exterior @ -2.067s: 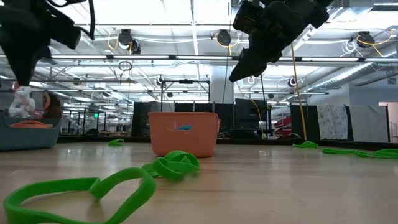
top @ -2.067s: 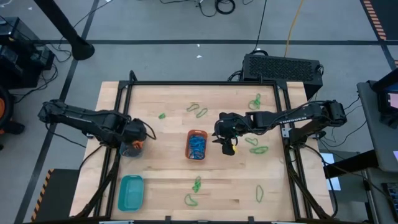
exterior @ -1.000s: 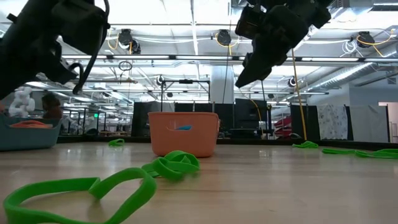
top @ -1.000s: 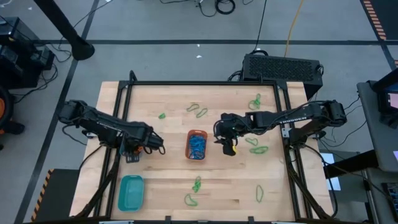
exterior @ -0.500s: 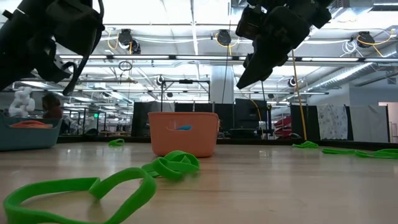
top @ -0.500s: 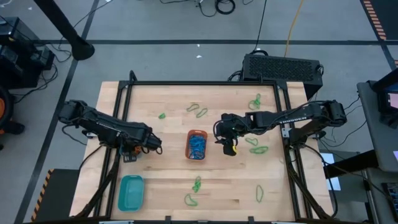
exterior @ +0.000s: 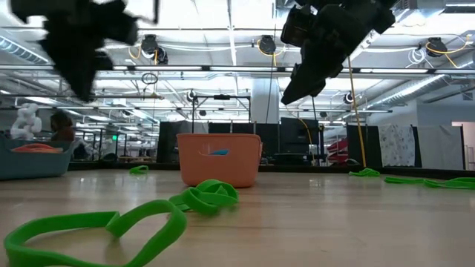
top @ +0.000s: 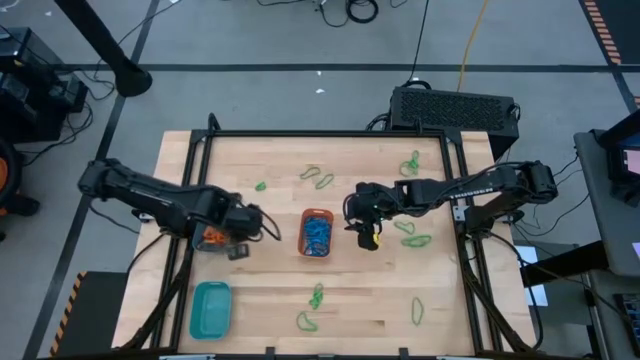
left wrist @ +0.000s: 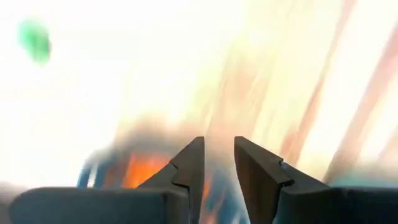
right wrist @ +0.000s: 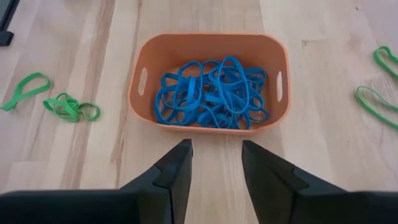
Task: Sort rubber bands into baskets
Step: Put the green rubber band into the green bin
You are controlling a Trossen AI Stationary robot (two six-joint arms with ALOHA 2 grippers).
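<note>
Several green rubber bands (top: 324,181) lie loose on the table (top: 270,290), and a heap of blue bands (right wrist: 210,93) fills the orange basket (right wrist: 208,46) at the centre. Right gripper (right wrist: 214,163) hovers just beside that basket, fingers parted with nothing between them. Nearest strays sit on its far side from the basket, so that arm looks best placed. Left gripper (left wrist: 217,163) hangs near the blue-grey basket (top: 211,238), fingers narrowly apart, empty. Teal basket (top: 210,310) waits at the near-left corner.
</note>
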